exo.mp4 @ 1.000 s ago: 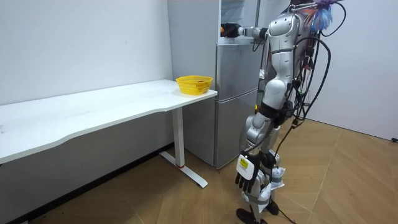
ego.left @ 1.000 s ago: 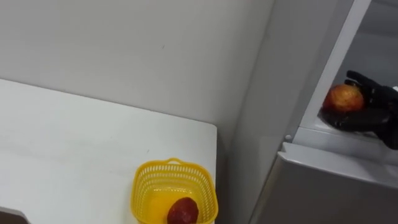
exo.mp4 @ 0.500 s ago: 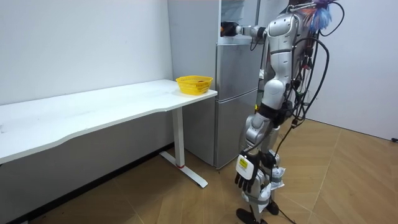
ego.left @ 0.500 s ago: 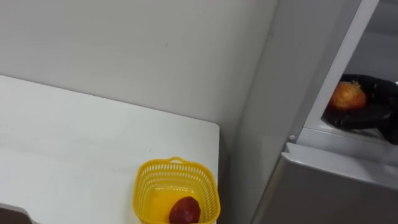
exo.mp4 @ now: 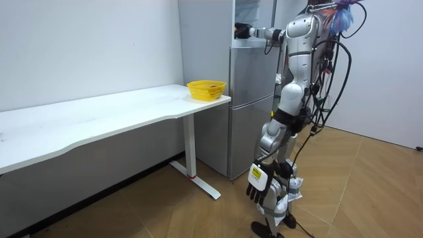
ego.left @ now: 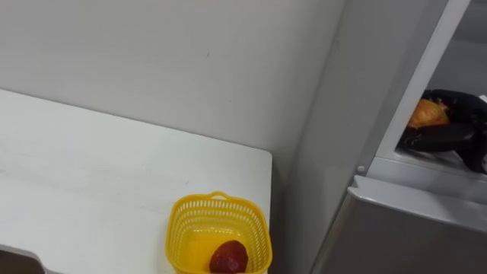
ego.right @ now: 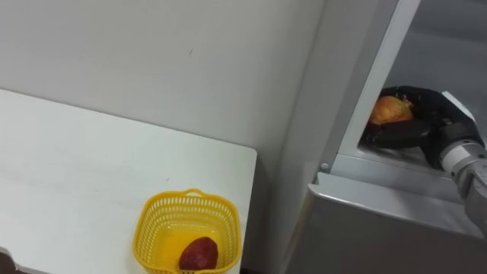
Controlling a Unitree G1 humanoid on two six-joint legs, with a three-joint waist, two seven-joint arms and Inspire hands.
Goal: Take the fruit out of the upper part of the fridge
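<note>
While the robot stands facing the tall grey refrigerator [exo.mp4: 251, 99] beside the white rectangular table [ego.right: 76, 167], its right arm reaches into the open upper compartment [ego.right: 445, 46].

Right hand [ego.right: 430, 122]: the black fingers are curled over and beneath the round orange-red fruit [ego.right: 389, 110], so the grasp appears made.

Fruit location: inside the upper compartment, just above the pale shelf [ego.right: 373, 164], and not yet drawn out past the compartment's front edge.

Left hand [exo.mp4: 259, 190]: hangs idle beside the leg, fingers relaxed, holding nothing.

Status, as a judgement: approach and grasp are complete; withdrawal and delivery are outstanding. The yellow plastic mesh basket [ego.right: 156, 240] stands at the table corner nearest the refrigerator and holds one dark red fruit [ego.right: 199, 253]. It is the likely destination, though the task does not name one.

Remaining steps: lift the fruit clear of the shelf, draw the arm out, carry across to the basket, release.
</note>
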